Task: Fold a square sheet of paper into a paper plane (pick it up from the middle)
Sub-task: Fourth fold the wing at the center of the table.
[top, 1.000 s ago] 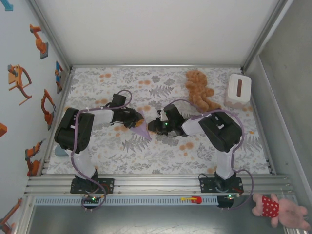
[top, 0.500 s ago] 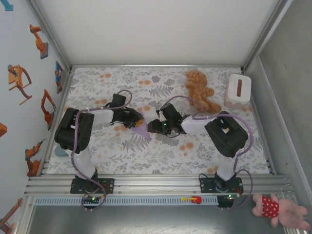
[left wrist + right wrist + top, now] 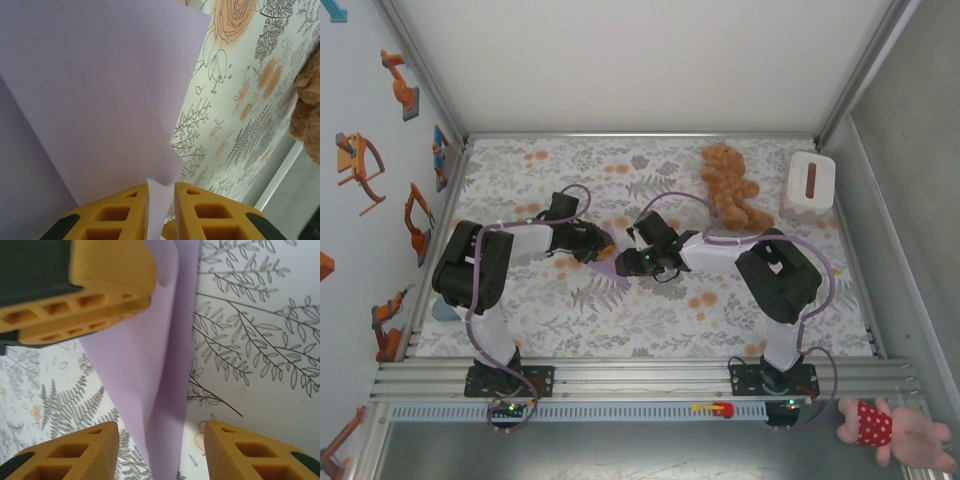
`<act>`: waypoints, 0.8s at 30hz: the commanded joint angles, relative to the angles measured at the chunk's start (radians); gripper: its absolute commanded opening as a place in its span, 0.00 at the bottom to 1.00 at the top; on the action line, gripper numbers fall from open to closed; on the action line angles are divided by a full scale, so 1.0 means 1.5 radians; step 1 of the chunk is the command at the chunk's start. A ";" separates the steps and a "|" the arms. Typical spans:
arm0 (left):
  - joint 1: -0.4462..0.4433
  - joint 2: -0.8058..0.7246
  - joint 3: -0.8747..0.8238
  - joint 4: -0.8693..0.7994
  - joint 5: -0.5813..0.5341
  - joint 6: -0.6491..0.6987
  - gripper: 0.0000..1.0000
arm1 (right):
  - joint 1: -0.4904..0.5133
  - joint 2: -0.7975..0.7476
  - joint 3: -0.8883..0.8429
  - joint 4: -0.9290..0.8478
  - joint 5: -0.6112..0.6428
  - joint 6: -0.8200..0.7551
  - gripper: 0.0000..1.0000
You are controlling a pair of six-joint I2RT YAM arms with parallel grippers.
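The lavender paper [image 3: 90, 90] is folded into a narrow, pointed paper plane shape with a centre crease [image 3: 160, 390]. In the top view it shows as a small purple wedge [image 3: 609, 271] at mid-table between the two grippers. My left gripper [image 3: 161, 202] is part open, with the paper between its fingers, and holds it off the floral cloth. Its yellow fingers [image 3: 100, 285] also appear in the right wrist view. My right gripper [image 3: 162, 450] is open, and the folded paper passes between its fingers without touching them. From above, the left gripper [image 3: 602, 247] and right gripper [image 3: 626, 264] nearly meet.
A brown teddy bear [image 3: 728, 185] lies at the back right, with a white box [image 3: 810, 180] beside it near the right wall. The bear's fur [image 3: 307, 110] edges the left wrist view. A pink toy [image 3: 895, 430] lies off the table, front right.
My right gripper has slid left over the last second and now straddles the folded paper next to the left gripper. The left arm and the paper have stayed put.
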 commanded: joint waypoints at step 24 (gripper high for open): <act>0.001 0.019 0.025 0.003 0.019 -0.002 0.20 | 0.002 0.060 0.009 -0.047 0.013 -0.009 0.31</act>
